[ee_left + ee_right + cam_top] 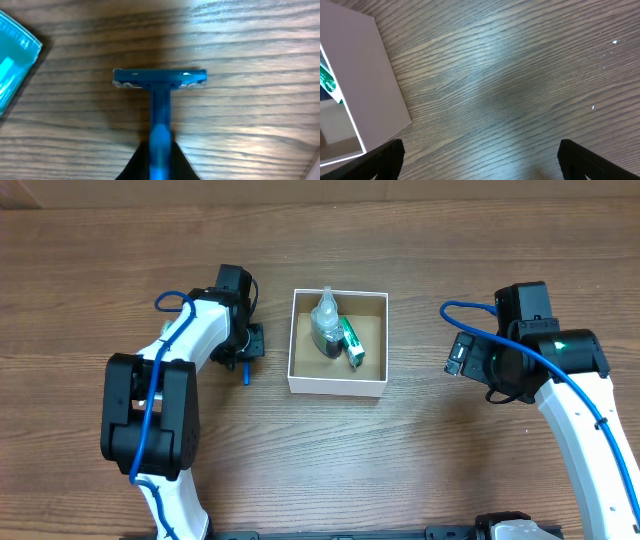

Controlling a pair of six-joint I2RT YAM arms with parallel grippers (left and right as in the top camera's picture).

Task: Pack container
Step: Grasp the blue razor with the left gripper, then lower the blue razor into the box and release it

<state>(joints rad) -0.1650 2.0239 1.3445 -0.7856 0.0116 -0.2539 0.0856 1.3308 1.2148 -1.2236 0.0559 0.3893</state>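
You are partway through the packing. The container (pixel 338 386) sits near the middle of the counter (pixel 420 480), and two things already lie in it. A clear bottle (pixel 325 328) with dark contents is toward the 12 o'clock wall, and a green packet (pixel 351 344) is touching or just beside the bottle at its 3 o'clock. Brown floor still shows bare toward the 6 o'clock side, so there looks to be room for more.

Your left fingers (pixel 248 350) are just outside the container's 9 o'clock wall, closed narrow on the handle of a blue razor (pixel 160 100). In the left wrist view its head lies crosswise over the wood and the handle runs back between the fingers. You cannot tell from these views whether it is lifted or resting on the counter. The razor is not yet in the container, and I judge it the next item to go in, over that wall.

Your right fingers (pixel 480 167) are spread wide and hold nothing, out at the container's 3 o'clock over bare wood.

A teal object (pixel 12 60) shows at the 10 o'clock corner of the left wrist view. What it is cannot be told, but it may also be left to pack
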